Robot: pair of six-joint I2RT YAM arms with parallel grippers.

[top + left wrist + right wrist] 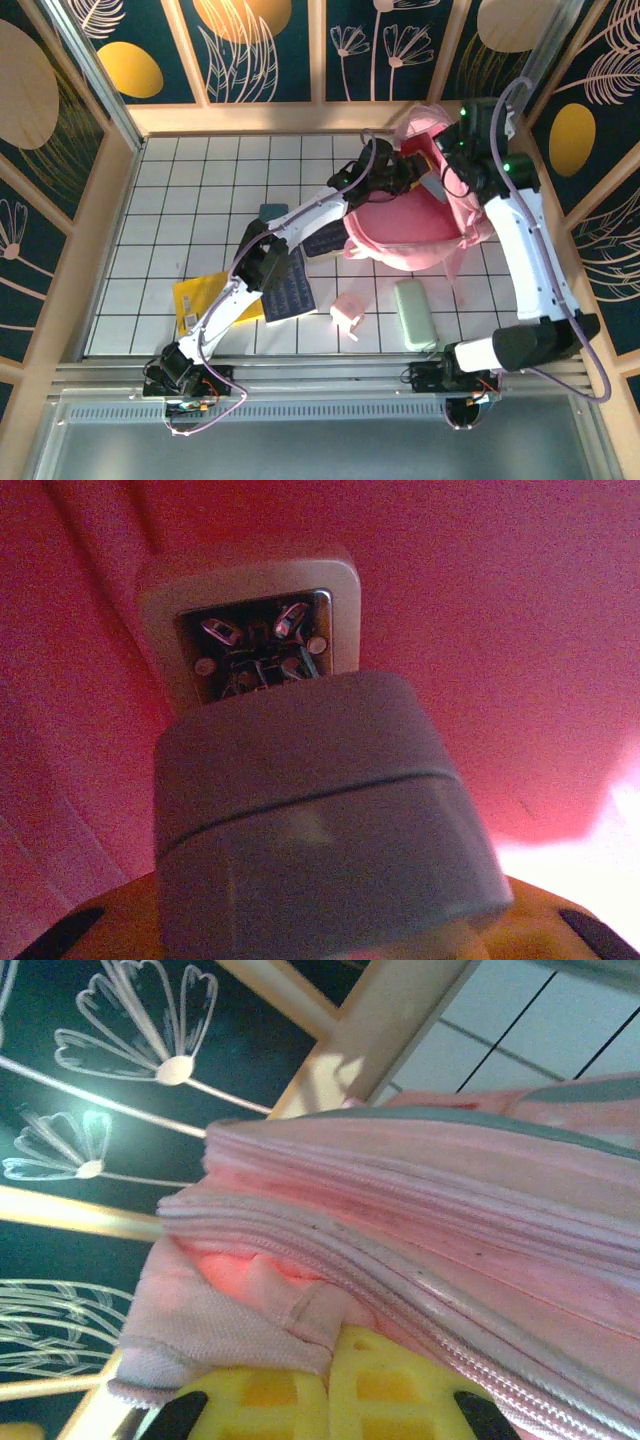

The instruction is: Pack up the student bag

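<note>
Our left claw (395,175) grips a grey block (320,810) inside the student bag (410,225); our right claw (328,1360) pinches its rim.

The student bag (420,225) is pink (paler along its zip seams). My fingers (400,1390) are yellow, my arms (300,215) white with black joints. The block (320,810) at my left wrist is grey. The desk (190,190) is white tile ruled in black. On it, a yellow folder (195,295), a dark blue booklet (292,290), a pink box (349,310), a mint green case (414,313). The walls (280,60) are dark teal with gold ovals and white flower outlines.
</note>
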